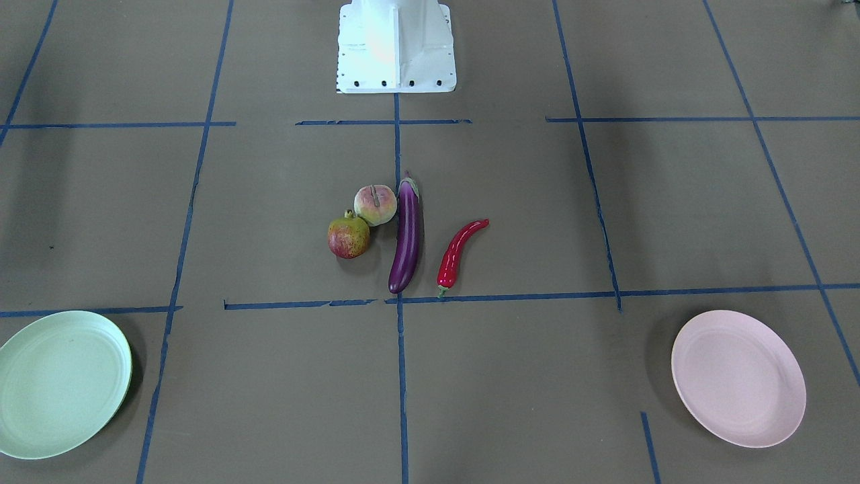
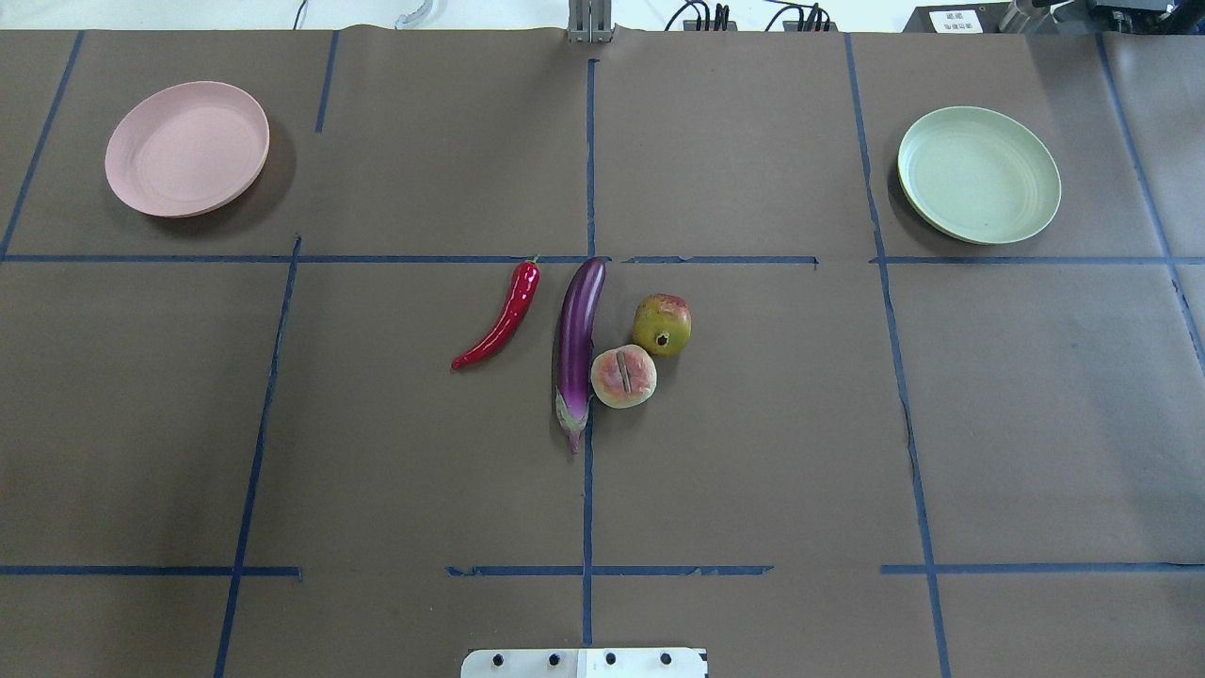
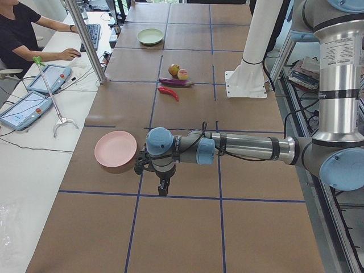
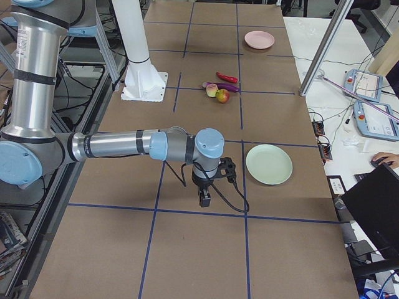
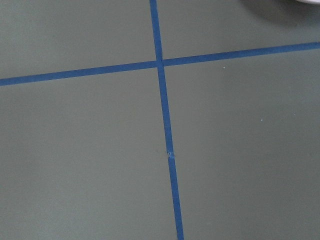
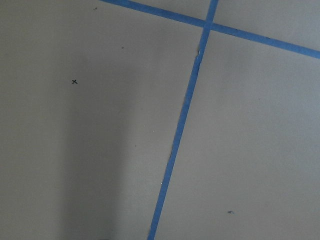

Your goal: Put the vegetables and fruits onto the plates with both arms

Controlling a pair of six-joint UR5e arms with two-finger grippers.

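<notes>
The purple eggplant lies mid-table, with the red chili pepper apart on one side. The peach touches its other side, and the pomegranate sits next to the peach. The pale pink plate and the pale green plate sit bare at the far corners. My left gripper hangs over bare table beside the pink plate. My right gripper hangs near the green plate. I cannot tell whether either is open or shut. Both wrist views show brown table and blue tape, the left one also a sliver of the plate's rim.
The white base block stands at the robot's table edge. Blue tape lines grid the brown table. A white desk with tablets runs along the far side, where a person sits. An aluminium post stands at that edge.
</notes>
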